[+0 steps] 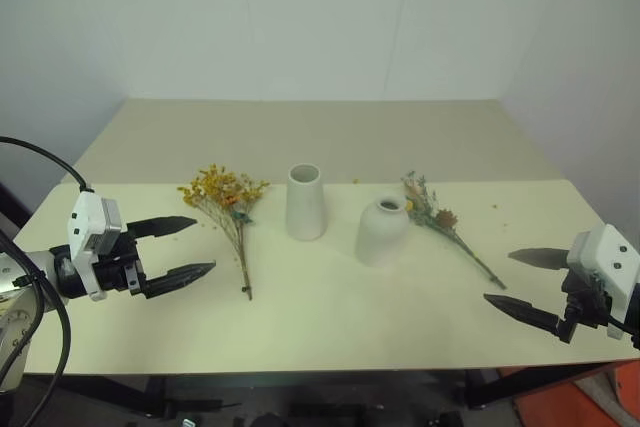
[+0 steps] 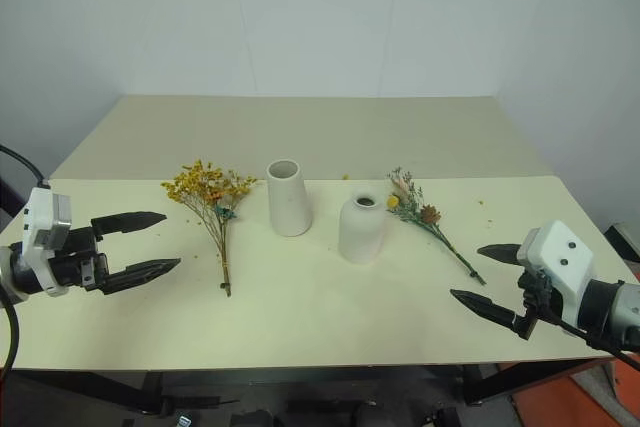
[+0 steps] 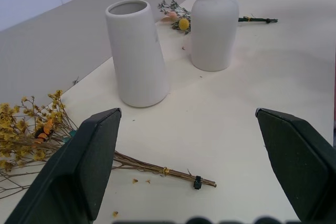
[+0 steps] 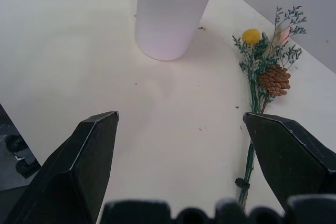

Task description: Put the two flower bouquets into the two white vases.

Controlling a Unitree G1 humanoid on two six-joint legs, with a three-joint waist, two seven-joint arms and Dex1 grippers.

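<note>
Your left gripper, fingers spread and empty, sits just beside the yellow bouquet, whose stem runs toward you along the tabletop, crosswise to those fingers.

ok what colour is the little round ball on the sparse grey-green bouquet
Yellow. The ball on the sparse grey-green bouquet shows best in the right wrist view.
</note>
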